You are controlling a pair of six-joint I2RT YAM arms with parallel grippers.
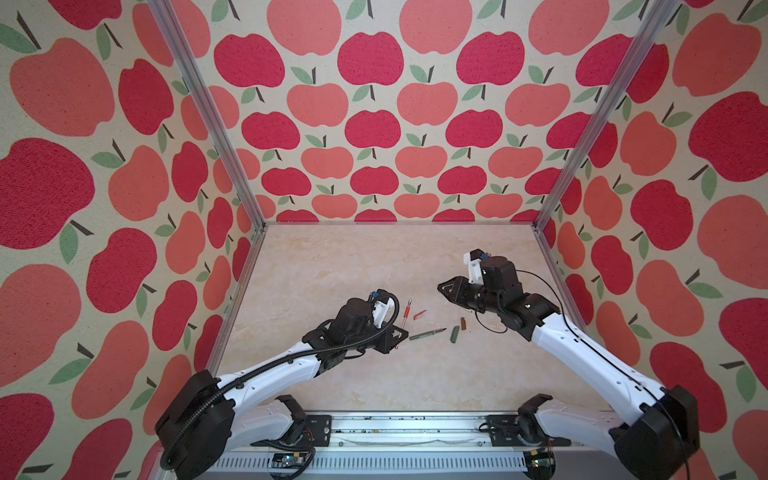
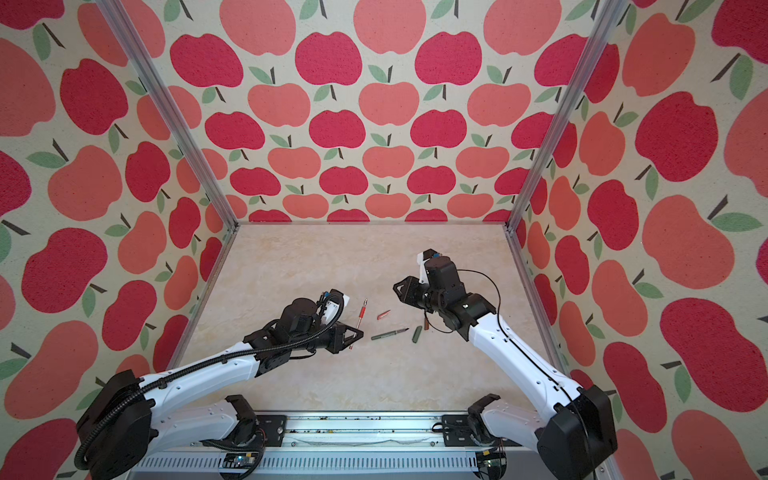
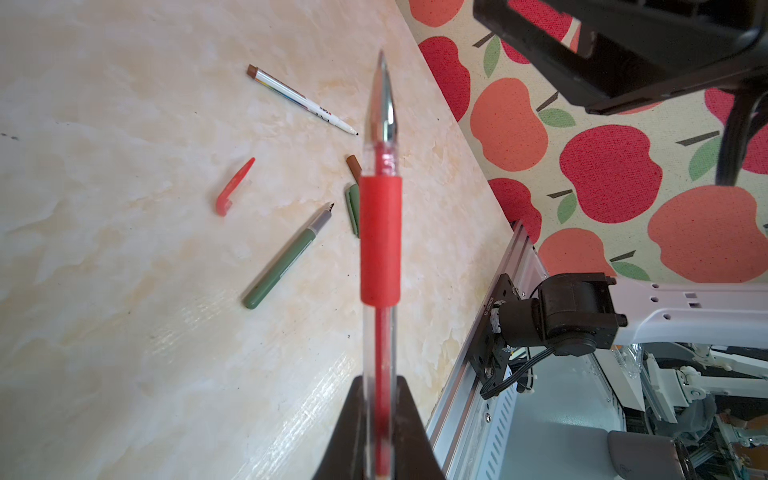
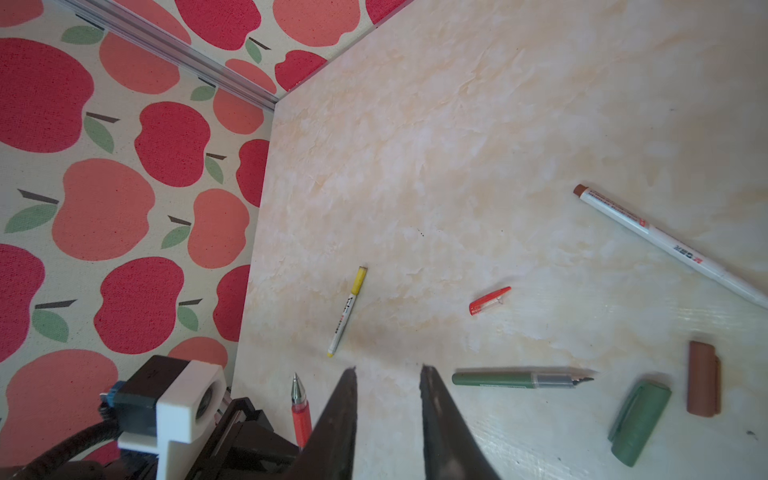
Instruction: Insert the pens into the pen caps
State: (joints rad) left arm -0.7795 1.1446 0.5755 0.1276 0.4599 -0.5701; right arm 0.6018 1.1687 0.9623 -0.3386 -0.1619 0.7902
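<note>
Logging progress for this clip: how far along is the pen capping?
Done: the yellow pen seems capped. In hand: left gripper holds the red pen; its red cap lies loose; right gripper open, empty. Left: green pen and green cap, white pen and brown cap, both uncapped.

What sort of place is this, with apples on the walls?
Likely a robot test booth: apple-print panels on aluminium posts box in a marble-look tabletop; left arm and right arm share a rail.
</note>
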